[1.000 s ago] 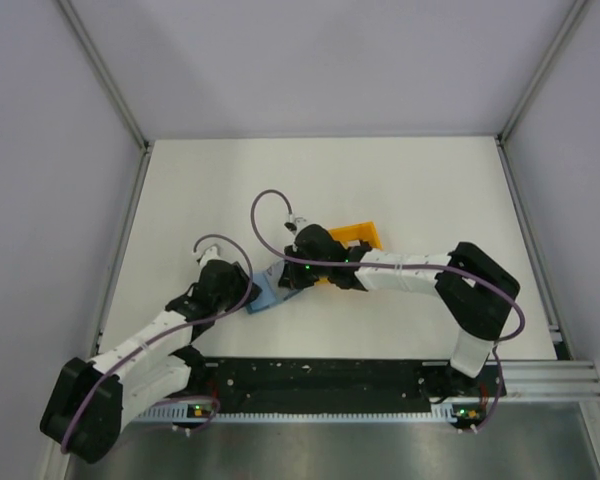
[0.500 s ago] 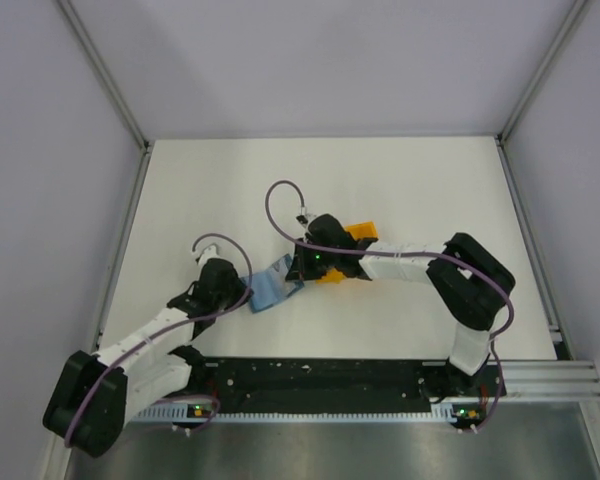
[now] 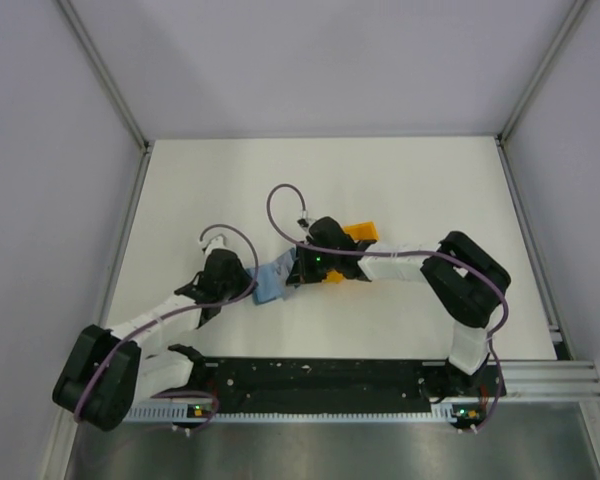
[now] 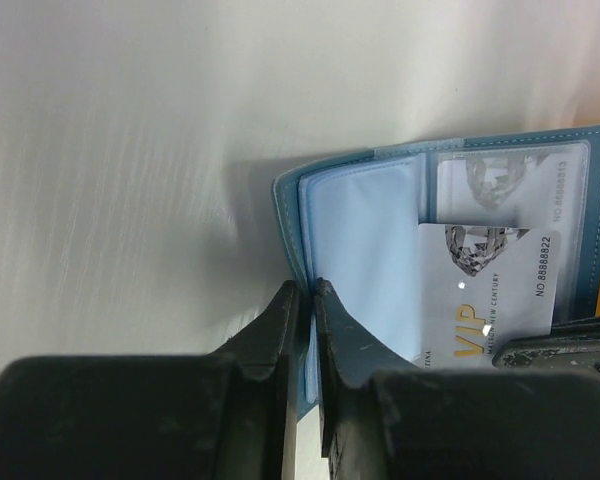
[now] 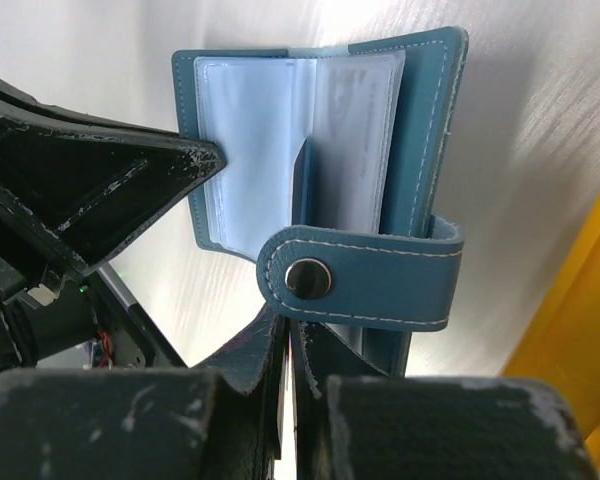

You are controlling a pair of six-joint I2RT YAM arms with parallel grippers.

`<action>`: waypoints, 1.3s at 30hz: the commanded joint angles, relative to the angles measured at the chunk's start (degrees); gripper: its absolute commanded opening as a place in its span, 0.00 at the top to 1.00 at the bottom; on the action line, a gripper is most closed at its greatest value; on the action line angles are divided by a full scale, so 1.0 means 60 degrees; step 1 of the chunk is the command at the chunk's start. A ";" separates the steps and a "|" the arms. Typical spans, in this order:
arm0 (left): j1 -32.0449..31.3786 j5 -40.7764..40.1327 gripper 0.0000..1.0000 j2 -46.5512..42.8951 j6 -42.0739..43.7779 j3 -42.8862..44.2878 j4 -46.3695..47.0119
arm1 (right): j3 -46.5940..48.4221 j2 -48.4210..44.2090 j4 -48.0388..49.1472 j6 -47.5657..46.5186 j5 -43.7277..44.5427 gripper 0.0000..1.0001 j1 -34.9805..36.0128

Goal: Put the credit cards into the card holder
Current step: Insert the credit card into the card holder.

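As the left gripper (image 4: 305,292) clamps the open teal-blue leather card holder (image 4: 355,230), the right gripper (image 5: 286,340) pinches a pale plastic card (image 4: 485,290).

Finds the card holder (image 3: 271,284) spread on the table (image 3: 280,180) between left gripper (image 4: 305,290), clamped on its left edge, and right gripper (image 5: 285,322). Has a credit card (image 4: 490,290) partway in one pocket, plastic rack (image 3: 361,233) behind and right

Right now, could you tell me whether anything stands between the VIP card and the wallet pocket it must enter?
Nothing visible does: the VIP card already overlaps the open teal wallet, which the left gripper pinches by its edge. The snap strap crosses just ahead of the right gripper.
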 commanded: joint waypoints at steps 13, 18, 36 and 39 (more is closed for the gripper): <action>0.0065 0.0371 1.00 0.0871 0.0982 0.0524 -0.0489 | 0.0712 0.0013 -0.0375 -0.0353 -0.0116 1.00 -0.0569; 0.0065 0.0430 1.00 0.0944 0.1026 0.0583 -0.0548 | 0.0844 0.0307 -0.0243 -0.0309 -0.0277 1.00 -0.0745; 0.0079 0.0299 0.65 0.0564 0.0748 0.0378 -0.0460 | 0.0683 0.0659 0.0401 0.0028 -0.1142 1.00 -0.0775; 0.0079 0.0240 0.63 0.0476 0.0718 0.0334 -0.0475 | 0.0742 0.0673 0.0358 0.0028 -0.1142 1.00 -0.0790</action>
